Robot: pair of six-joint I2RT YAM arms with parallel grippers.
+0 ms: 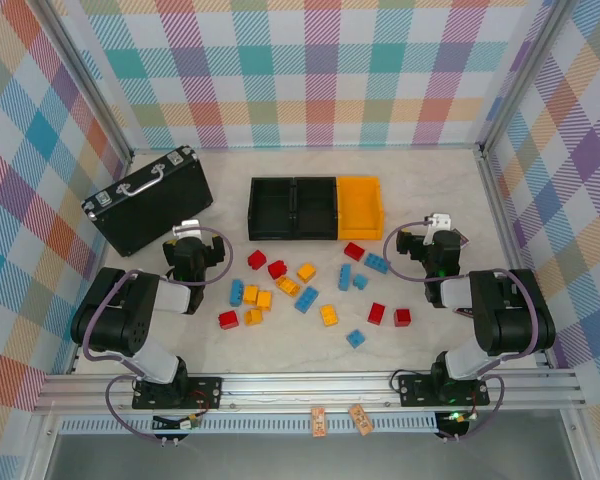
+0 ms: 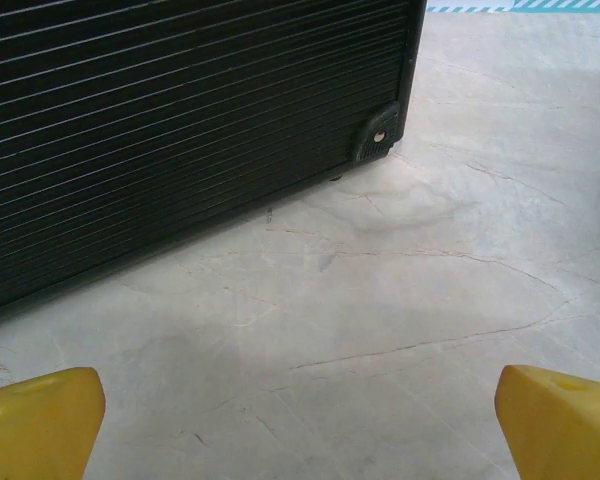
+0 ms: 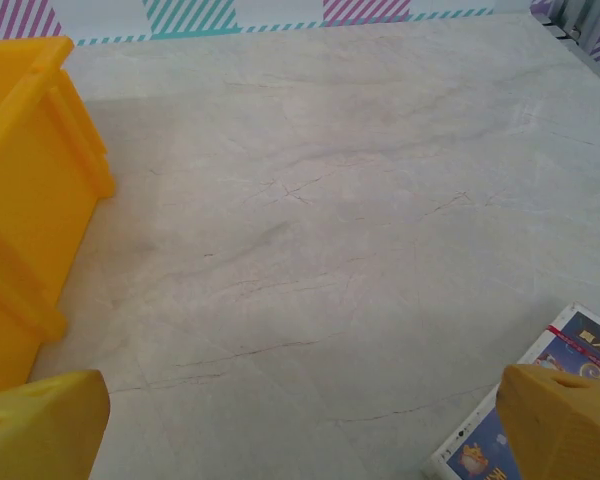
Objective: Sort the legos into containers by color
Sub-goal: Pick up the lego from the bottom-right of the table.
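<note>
1. Both grippers are released and empty. The left gripper (image 1: 188, 233), centre left of the top view, holds its yellow fingertips (image 2: 40, 420) far apart over bare desk (image 2: 380, 300), facing the black case (image 2: 180, 130).
2. The right gripper (image 1: 438, 226), centre right, is spread just as wide, beside the orange container (image 3: 30, 180).
3. The legos (image 1: 305, 299) lie scattered mid-frame, below the containers (image 1: 294, 206), which look empty, so sorting seems not yet begun.
4. Flanking the pile likely lets each arm reach its nearer half.
</note>
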